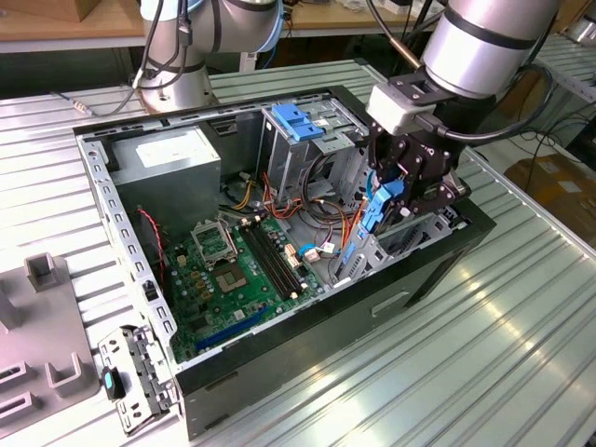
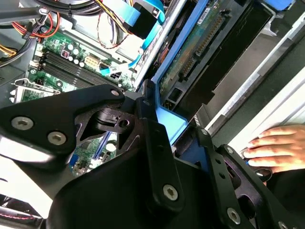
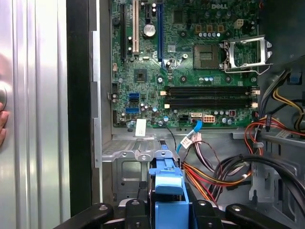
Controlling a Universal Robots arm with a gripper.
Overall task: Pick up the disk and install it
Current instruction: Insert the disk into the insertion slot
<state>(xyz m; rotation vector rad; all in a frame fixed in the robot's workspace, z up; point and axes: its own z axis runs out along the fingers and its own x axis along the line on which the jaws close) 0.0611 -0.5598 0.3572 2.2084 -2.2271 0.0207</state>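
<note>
My gripper [image 1: 399, 186] is opening to let go of the disk [image 1: 377, 212], which stands on edge in its blue carrier rails over the drive bay at the right end of the open computer case [image 1: 307, 345] in the exterior view. In the second wrist view the disk's [image 2: 195, 47] green underside and blue rail run between the black fingers [image 2: 155, 143], with the gripper [image 2: 177, 143] opening around the rail's end. The first wrist view looks down the blue carrier of the disk [image 3: 167, 183] into the grey metal bay [image 3: 128, 167], the gripper's fingers opening on both sides of it.
Inside the case lie the motherboard [image 1: 233, 270], a grey power supply [image 1: 172, 158], a drive cage with a bare blue bracket [image 1: 296, 121] and loose cables [image 3: 224, 167]. A person's hand [image 2: 274, 145] rests beside the case. A second arm's base [image 1: 177, 79] stands behind; grey fixtures [image 1: 47, 317] sit at the left.
</note>
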